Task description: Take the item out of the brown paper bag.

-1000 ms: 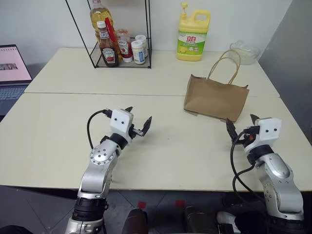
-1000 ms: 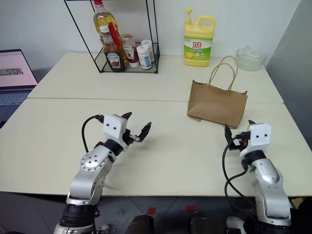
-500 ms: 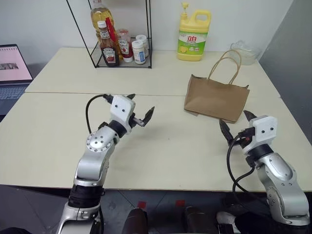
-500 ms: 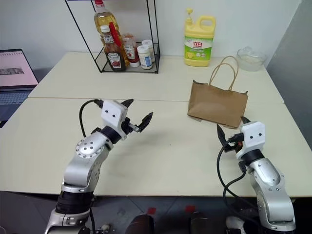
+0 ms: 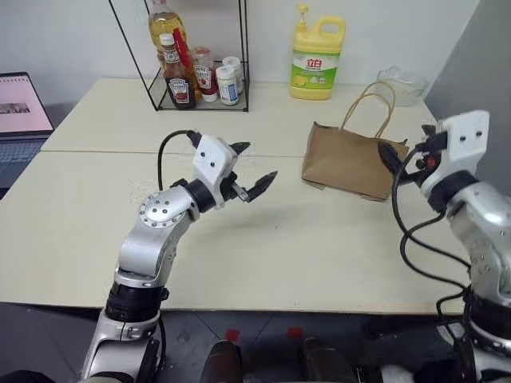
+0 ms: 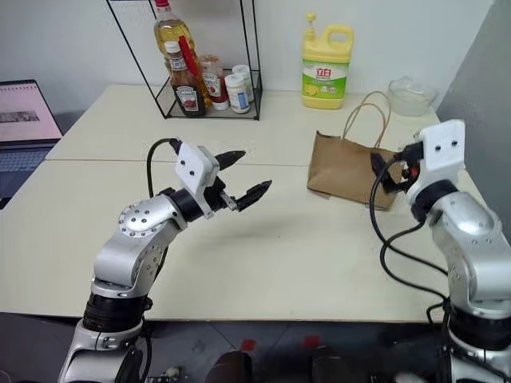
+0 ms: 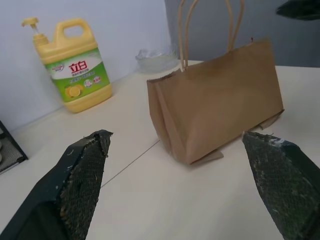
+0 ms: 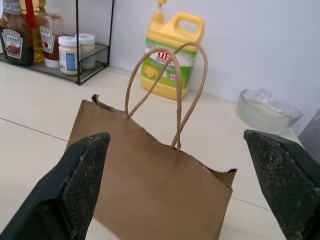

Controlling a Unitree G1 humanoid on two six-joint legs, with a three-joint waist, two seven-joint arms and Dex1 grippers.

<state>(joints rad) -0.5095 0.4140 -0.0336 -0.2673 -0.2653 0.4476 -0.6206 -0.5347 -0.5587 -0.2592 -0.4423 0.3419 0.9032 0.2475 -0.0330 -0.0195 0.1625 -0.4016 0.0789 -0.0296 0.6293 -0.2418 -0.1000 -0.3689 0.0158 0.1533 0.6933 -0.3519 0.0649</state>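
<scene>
Standing upright on the pale worktop point(image 5: 263, 239), the brown paper bag point(image 5: 351, 159) has its two looped handles raised and its mouth pressed nearly flat. We cannot see the item; no picture looks into the bag.

From the head views we take in the whole layout: a yellow detergent jug point(image 5: 317, 56) at the far edge, a wire rack point(image 5: 192, 56) of sauce bottles and jars to its left, a laptop point(image 5: 20, 112) at the far left, a glass bowl point(image 5: 399, 84) behind the bag. Our left wrist view adds the bag's narrow folded side and a small flap of paper at its base, which the head views barely show. Our right wrist view faces the bag's broad side, with the handles arching in front of the jug.

Our left tool point(image 5: 254, 171) is raised over the middle of the worktop, pointing level and across toward the bag, fingers spread wide and holding nothing. Our right tool point(image 6: 391, 163) is lifted to the bag's top edge on its right side, also level, fingers wide apart and empty, close to the paper; we cannot tell whether it touches.
</scene>
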